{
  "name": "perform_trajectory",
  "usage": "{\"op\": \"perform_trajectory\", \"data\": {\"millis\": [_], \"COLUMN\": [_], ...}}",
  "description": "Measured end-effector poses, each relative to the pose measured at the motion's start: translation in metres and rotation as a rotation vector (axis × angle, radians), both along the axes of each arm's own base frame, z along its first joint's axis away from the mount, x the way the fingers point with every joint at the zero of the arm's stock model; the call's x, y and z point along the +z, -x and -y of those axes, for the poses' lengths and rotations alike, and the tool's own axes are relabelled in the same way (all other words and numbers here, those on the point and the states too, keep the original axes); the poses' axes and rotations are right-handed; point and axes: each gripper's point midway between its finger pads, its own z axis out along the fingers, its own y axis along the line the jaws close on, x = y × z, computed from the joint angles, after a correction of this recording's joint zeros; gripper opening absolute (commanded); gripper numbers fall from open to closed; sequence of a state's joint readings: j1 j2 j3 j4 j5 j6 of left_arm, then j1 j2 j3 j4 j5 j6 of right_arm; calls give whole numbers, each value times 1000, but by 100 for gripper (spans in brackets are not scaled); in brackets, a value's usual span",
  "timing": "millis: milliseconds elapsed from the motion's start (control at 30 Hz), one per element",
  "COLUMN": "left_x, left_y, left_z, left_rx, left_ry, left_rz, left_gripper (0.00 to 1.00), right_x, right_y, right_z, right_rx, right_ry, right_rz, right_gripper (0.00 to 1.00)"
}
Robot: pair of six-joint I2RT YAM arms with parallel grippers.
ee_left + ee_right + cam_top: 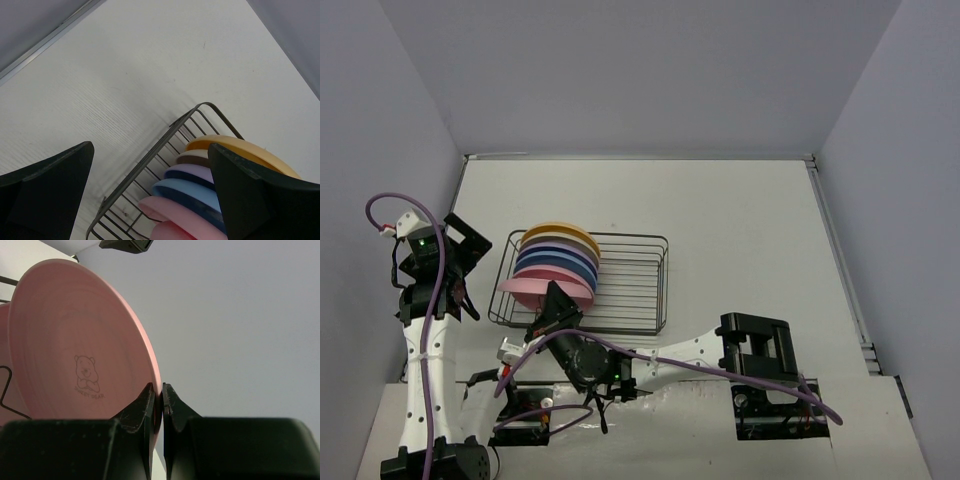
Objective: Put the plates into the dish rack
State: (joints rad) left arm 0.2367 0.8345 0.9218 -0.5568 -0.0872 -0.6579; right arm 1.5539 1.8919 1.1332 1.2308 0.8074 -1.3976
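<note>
The dark wire dish rack (632, 285) holds a row of plates on edge in its left half: yellow-orange (560, 234) at the back, then cream, purple (558, 254), blue (556, 266) and pink. My right gripper (554, 304) is shut on the near rim of a second pink plate (532, 289), which is tilted at the front of that row. In the right wrist view this plate (75, 340) with a bear mark sits between my fingertips (159, 400). My left gripper (468, 255) is open and empty, left of the rack. Its wrist view shows the rack corner (150, 156) and the plates (185, 191).
The right half of the rack (640, 270) has bare wire dividers. Grey walls close in the white table (740, 220) on the left, back and right. Purple cables (650, 362) run along both arms near the front edge.
</note>
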Motion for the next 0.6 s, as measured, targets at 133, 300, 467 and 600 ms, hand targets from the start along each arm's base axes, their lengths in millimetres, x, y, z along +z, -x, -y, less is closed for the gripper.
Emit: {"op": "perform_trajectory", "data": {"millis": [133, 300, 467, 600], "left_x": [0, 0, 0, 0], "left_y": [0, 0, 0, 0], "left_z": [0, 0, 0, 0], "left_rx": [0, 0, 0, -1], "left_ry": [0, 0, 0, 0], "left_rz": [0, 0, 0, 0], "left_gripper": [97, 97, 97, 97], "right_x": [0, 0, 7, 18], "right_y": [0, 2, 3, 3], "right_z": [0, -1, -3, -5], "right_rx": [3, 10, 12, 10], "right_ry": [-13, -30, -48, -61], "right_rz": [-9, -20, -19, -9], "right_gripper": [0, 0, 0, 0]}}
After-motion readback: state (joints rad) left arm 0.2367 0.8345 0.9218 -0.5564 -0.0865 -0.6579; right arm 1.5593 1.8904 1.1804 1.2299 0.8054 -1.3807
